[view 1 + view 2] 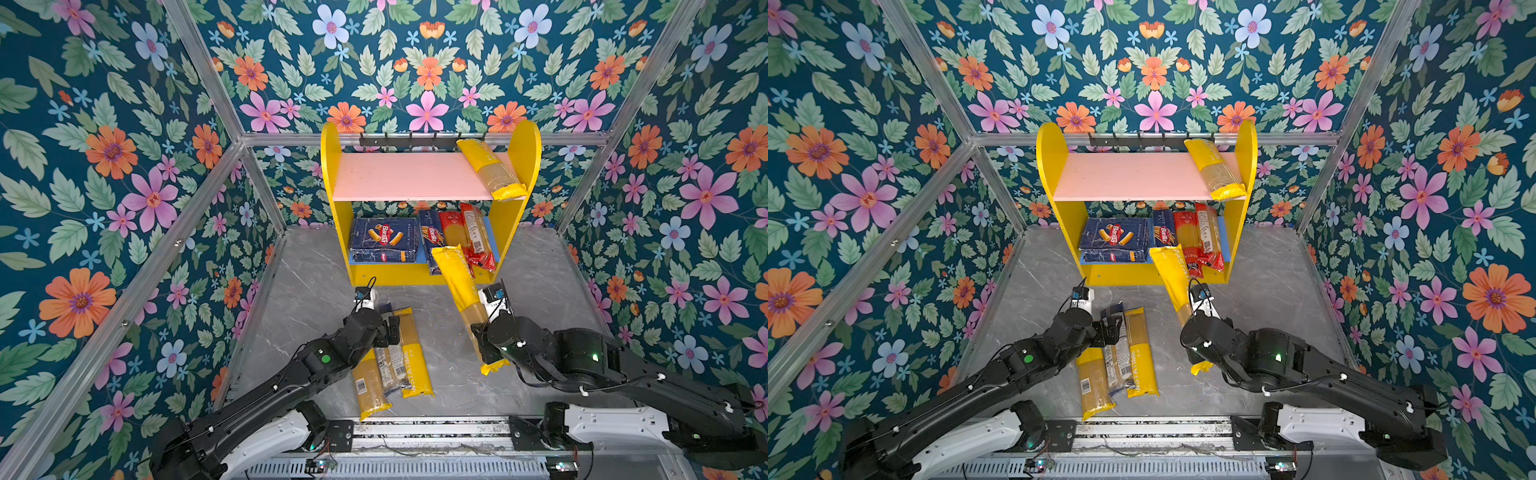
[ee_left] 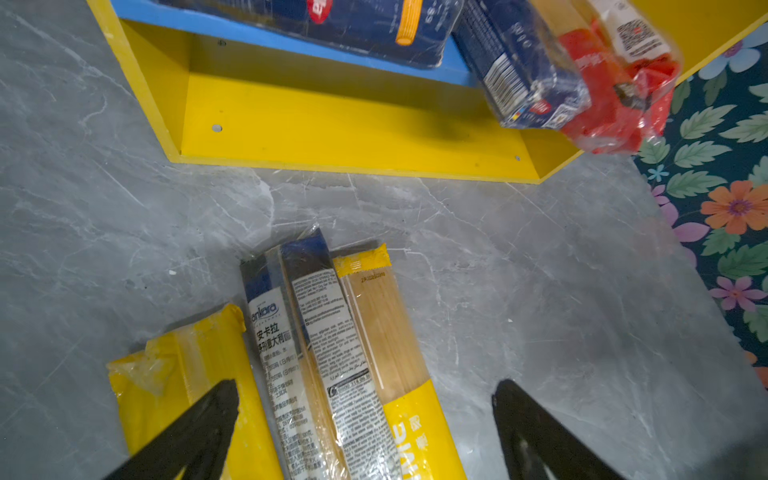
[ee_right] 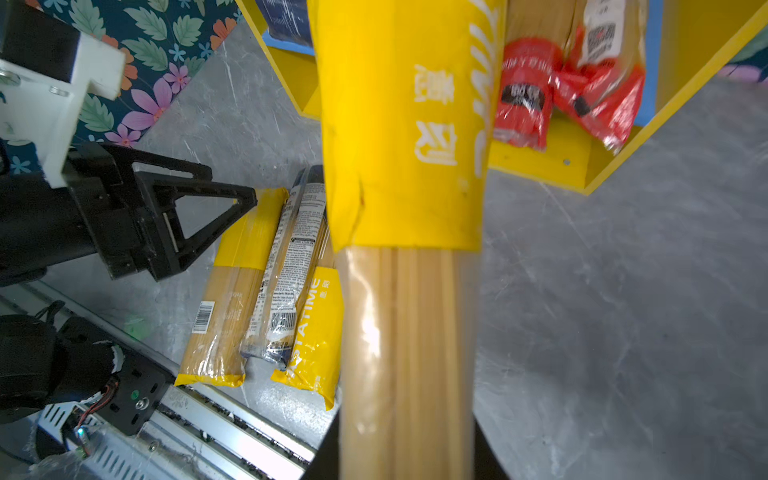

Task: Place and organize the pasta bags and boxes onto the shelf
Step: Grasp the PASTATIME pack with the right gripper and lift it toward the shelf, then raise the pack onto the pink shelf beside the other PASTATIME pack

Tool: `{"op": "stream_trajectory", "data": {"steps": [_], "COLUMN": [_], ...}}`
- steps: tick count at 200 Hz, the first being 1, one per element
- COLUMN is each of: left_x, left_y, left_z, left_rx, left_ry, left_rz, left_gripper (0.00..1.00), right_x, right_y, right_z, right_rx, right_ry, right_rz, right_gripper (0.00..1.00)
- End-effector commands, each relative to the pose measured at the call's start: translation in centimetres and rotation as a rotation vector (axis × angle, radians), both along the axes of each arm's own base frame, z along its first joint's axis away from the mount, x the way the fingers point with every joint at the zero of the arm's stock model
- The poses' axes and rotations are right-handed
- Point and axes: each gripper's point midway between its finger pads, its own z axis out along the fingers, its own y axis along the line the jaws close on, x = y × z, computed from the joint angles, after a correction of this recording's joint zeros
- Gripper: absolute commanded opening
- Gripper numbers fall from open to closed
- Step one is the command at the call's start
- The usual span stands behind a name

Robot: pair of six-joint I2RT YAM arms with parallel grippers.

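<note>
The right hand (image 1: 478,332) was clamped on the clear middle of a yellow bag (image 1: 455,274). The bag was tilted, with its far end in front of the lower tier of the shelf (image 1: 331,166). The left hand (image 2: 365,395) held nothing. With its jaws wide apart, it hung over three bags (image 1: 392,365) lying side by side on the table (image 1: 540,270) before the shelf.

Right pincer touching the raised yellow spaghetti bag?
Touching. Right wrist view: the right pincer is shut on the raised yellow spaghetti bag, jaws pressed against both sides.
</note>
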Motion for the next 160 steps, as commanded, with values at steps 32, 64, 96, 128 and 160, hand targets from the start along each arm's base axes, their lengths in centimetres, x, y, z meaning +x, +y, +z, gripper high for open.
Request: {"op": "stream_trajectory", "data": {"steps": [32, 64, 96, 128, 160], "left_x": [1.4, 2.6, 3.2, 3.9, 4.5], "left_y": [-2.0, -3.6, -5.1, -5.9, -6.7], "left_z": [8.3, 12.7, 15.1, 15.7, 15.4], "left_rx": [-0.007, 0.015, 0.0, 0.009, 0.03], "left_ry": [-0.141, -0.215, -0.259, -0.278, -0.277], "left_rz": [-0.075, -0.121, -0.158, -0.166, -0.173], "left_gripper": [0.98, 0.98, 0.99, 0.99, 0.99], "right_x": [4.5, 7.6, 10.9, 14.9, 19.6], "right_y": [0.6, 1.2, 1.4, 0.9, 1.1], "right_z": [9.7, 14.0, 18.0, 21.9, 24.5], "right_rx": [0.003, 0.008, -0.004, -0.01, -0.01], "right_ry": [-0.245, -0.315, -0.397, -0.495, -0.58], "right_rz": [-0.01, -0.017, -0.041, -0.091, -0.124], "right_gripper": [0.24, 0.24, 0.24, 0.24, 0.25]}}
